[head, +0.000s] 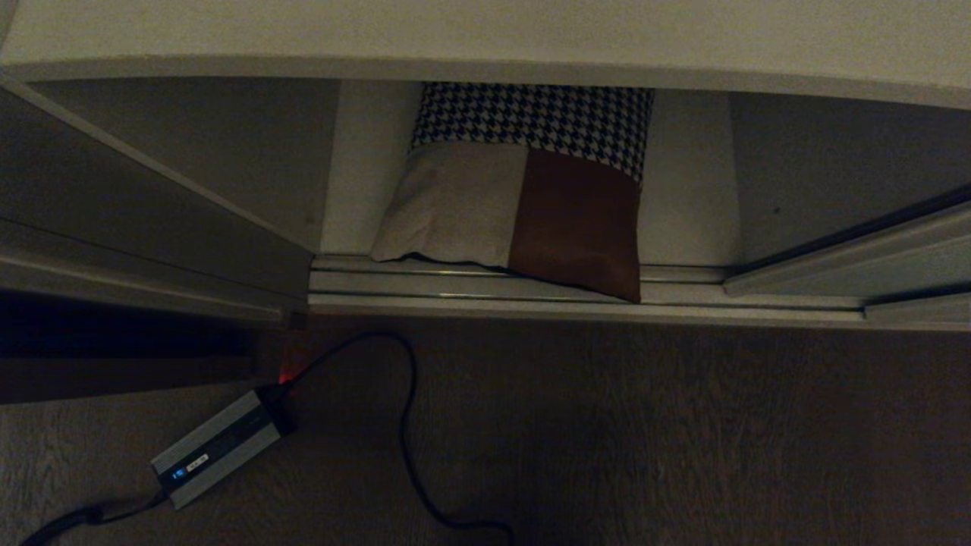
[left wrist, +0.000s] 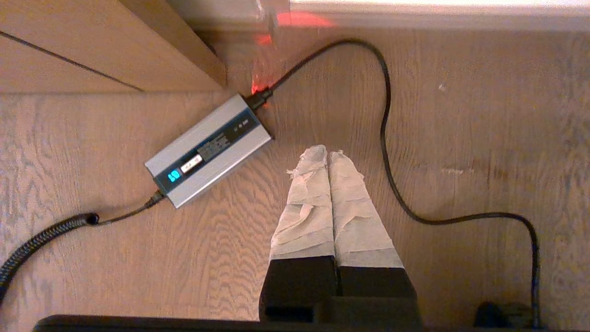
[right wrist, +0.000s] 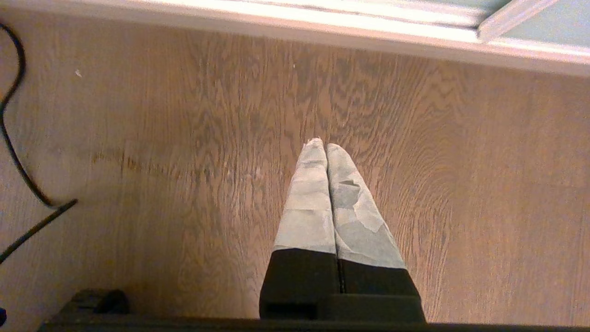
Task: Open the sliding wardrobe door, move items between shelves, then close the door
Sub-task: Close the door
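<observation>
Houndstooth, beige and rust-brown leather-like patches: the cushion (head: 523,205) sits centre frame in the head view, propped in the open wardrobe compartment, its lower corner overhanging the door track (head: 485,292); sliding wardrobe door (head: 850,258) shows at right, pushed aside; a shelf (head: 485,38) spans the top of the frame. Neither arm reaches the head view; left gripper (left wrist: 328,154) hangs over the wood floor, taped fingers pressed together, holding nothing; right gripper (right wrist: 325,146) likewise, fingers together. Charger brick (left wrist: 209,150) and its black cable (left wrist: 387,138) lie lower left, just beside the left gripper. Risks: cable snagging an arm or wheel; cushion corner jamming the door on closing.
</observation>
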### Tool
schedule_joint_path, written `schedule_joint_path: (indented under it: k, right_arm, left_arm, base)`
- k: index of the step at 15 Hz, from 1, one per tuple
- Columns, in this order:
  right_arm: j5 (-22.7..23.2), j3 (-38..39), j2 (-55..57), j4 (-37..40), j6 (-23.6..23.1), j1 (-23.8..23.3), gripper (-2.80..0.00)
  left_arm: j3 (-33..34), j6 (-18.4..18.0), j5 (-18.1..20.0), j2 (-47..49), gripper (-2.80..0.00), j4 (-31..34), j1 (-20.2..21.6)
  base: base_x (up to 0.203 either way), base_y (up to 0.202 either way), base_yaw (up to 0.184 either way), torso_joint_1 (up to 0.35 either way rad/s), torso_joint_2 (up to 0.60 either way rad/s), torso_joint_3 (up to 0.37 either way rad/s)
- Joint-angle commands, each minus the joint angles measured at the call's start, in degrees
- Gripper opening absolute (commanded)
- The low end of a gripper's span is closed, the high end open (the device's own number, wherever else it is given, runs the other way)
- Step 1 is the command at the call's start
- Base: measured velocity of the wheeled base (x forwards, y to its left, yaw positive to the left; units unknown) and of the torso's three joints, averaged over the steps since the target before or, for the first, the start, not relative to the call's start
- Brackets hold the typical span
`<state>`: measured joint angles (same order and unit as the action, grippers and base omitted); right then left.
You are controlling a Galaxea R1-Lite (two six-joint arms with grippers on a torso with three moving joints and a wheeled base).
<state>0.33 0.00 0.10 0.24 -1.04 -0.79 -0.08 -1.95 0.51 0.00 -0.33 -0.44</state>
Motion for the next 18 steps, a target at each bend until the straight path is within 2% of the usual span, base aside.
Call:
schedule_joint_path:
  k: [1, 18]
  right_arm:
    - [0.0, 0.2, 0.1, 0.0, 0.0, 0.0, -2.80]
    - [0.1, 0.2, 0.1, 0.0, 0.0, 0.0, -2.80]
  left_arm:
    - [0.1, 0.0, 0.0, 0.0, -2.80, -0.1, 0.0]
    - [0.0, 0.9, -0.1, 0.0, -2.80, -0.2, 0.0]
  base:
    - [0.000, 0.000, 0.000, 0.007, 0.00, 0.183]
    - [0.000, 0.000, 0.000, 0.003, 0.00, 0.201]
